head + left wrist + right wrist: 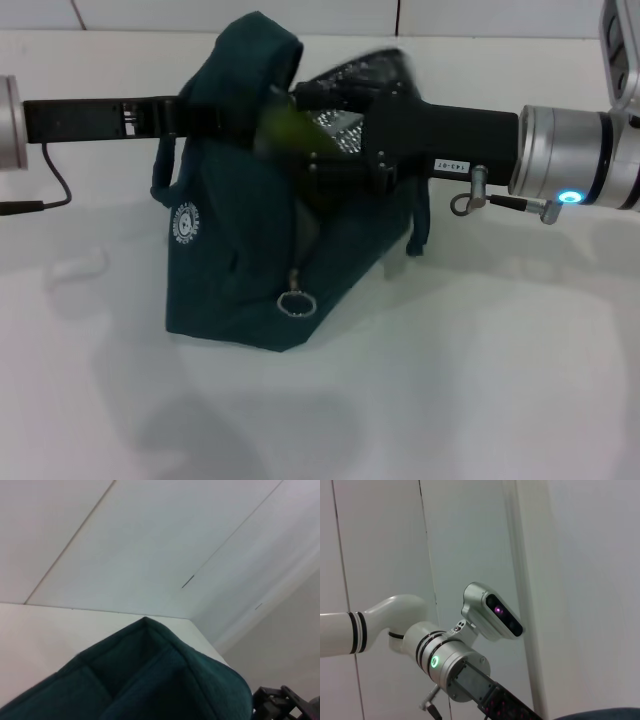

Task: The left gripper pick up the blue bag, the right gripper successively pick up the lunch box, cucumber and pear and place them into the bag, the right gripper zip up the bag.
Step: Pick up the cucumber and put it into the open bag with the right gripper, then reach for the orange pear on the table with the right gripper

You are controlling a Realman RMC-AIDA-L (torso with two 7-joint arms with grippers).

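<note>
Right tool releasing the cucumber into the held-open bag

The large dark teal-blue fabric bag [235, 270] stands on the white desk [480, 380], its near flap lifted by the left tool [200, 115], a black two-finger claw that reaches in from the left and appears clamped on the fabric, though its fingertips are hidden. The right tool [310, 125], an identical black claw, sits at the bag's mouth over the silvery lining [335, 128], with a blurred streak of the long dark green cucumber [285, 125] at its tip; its finger spacing I cannot tell. To do this step well, the cucumber probably needs to go in lengthwise, clear of the raised flap, and be let go only once low inside, while the left side keeps the opening taut. The metal ring zipper pull [297, 301] hangs low on the front.
</note>
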